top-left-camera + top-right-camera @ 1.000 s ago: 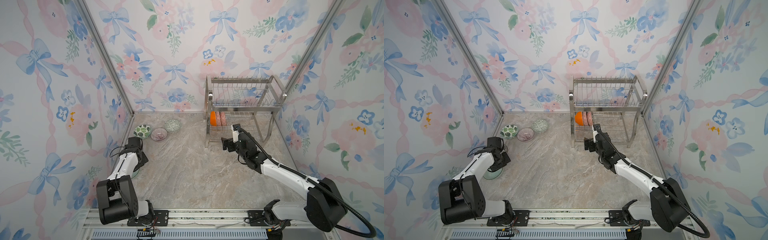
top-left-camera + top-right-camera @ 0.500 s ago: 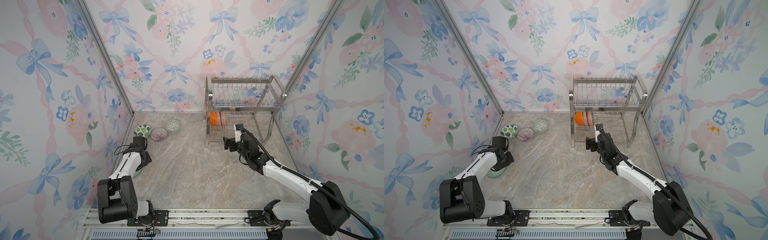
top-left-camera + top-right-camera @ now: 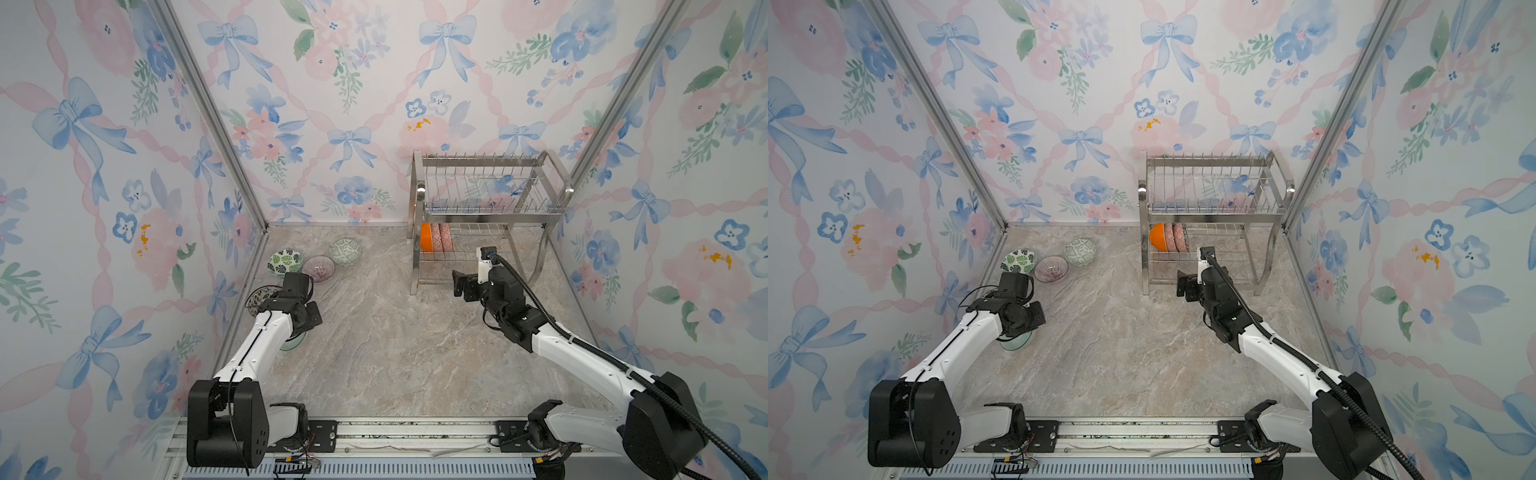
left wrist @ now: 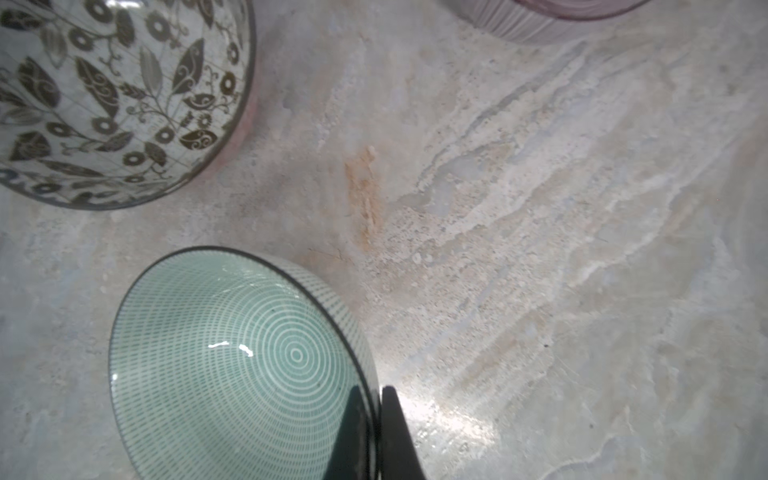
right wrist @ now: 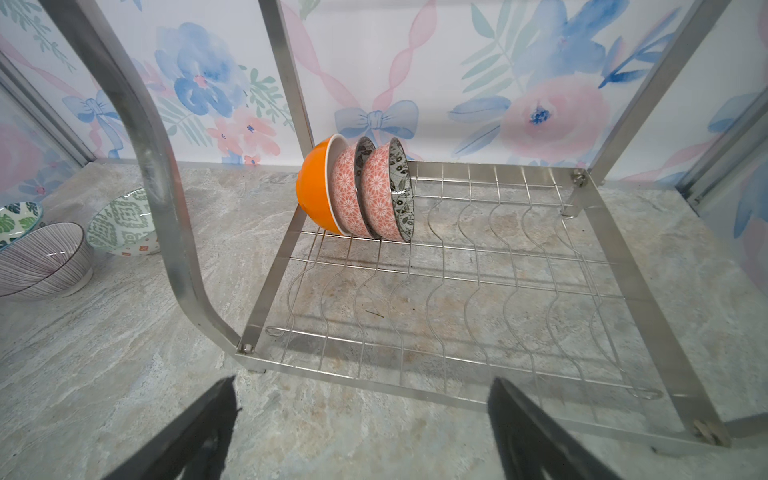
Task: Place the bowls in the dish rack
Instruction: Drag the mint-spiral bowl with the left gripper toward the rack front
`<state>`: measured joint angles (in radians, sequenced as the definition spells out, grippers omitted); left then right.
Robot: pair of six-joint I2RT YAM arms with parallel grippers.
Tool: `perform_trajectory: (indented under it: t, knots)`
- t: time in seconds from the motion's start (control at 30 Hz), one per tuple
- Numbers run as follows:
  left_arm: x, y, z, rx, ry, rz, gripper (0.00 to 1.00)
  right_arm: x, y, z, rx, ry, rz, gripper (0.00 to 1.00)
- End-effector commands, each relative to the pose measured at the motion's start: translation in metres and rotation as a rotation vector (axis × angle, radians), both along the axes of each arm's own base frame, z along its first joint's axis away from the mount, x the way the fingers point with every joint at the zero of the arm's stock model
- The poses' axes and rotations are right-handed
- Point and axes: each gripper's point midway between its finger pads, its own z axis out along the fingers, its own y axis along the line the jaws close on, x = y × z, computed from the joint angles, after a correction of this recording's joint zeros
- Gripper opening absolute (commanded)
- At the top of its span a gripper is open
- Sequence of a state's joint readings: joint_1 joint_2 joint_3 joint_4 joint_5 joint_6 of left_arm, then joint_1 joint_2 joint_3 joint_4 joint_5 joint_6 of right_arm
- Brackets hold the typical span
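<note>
The left gripper [image 4: 376, 401] is clamped on the rim of the teal bowl [image 4: 232, 361], with one finger inside the wall and the other outside. The bowl sits tilted in that grip, and whether it is clear of the table [image 3: 395, 332] cannot be told. In both top views it shows only as a sliver under the left wrist, near the left wall. Just beside it, apart from it, the dark-leaf bowl [image 4: 104, 95] stands upright on the table. Farther back three more stand close together in a row: the green-leaf bowl [image 3: 284, 262], the purple bowl [image 3: 318, 268] and the green-patterned bowl [image 3: 345, 251]. The rack [image 3: 486, 208] stands in the back right corner against the wall. Its lower tier holds three bowls on edge at the left end, toward the back: the orange bowl [image 5: 316, 187] outermost, then two pink bowls [image 5: 347, 195] packed against it, their openings facing along the tier. The right gripper [image 5: 361, 399] hovers well above the table just in front of that tier — jaws spread wide, nothing between them — pointing in at the wire floor.
</note>
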<state>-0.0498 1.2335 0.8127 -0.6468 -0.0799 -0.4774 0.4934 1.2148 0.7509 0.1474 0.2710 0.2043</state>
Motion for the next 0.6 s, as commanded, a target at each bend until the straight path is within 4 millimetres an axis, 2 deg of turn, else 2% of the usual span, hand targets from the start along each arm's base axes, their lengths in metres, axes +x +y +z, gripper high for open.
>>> perform_trajectory:
  t: [0.0, 0.07, 0.27, 0.4, 0.5, 0.57]
  knots:
    - [0.01, -0.025, 0.024, -0.056, -0.064, -0.055, 0.0, -0.006, -0.017, -0.007, 0.019, 0.028, -0.057, 0.96]
    - [0.018, -0.046, 0.034, -0.049, -0.088, -0.116, 0.0, -0.007, -0.024, -0.007, 0.015, 0.033, -0.081, 0.96]
    - [0.038, -0.138, 0.058, 0.008, -0.133, -0.362, 0.0, -0.011, -0.046, -0.001, -0.008, 0.029, -0.16, 0.96]
    - [0.04, -0.199, 0.056, 0.065, -0.139, -0.498, 0.0, -0.016, -0.057, 0.002, 0.008, 0.033, -0.199, 0.97]
    - [0.034, -0.242, 0.046, 0.071, -0.116, -0.589, 0.0, -0.023, -0.07, 0.001, 0.018, 0.044, -0.254, 0.96]
    - [0.031, -0.262, 0.037, 0.081, -0.103, -0.626, 0.0, -0.027, -0.081, -0.002, 0.036, 0.067, -0.289, 0.96]
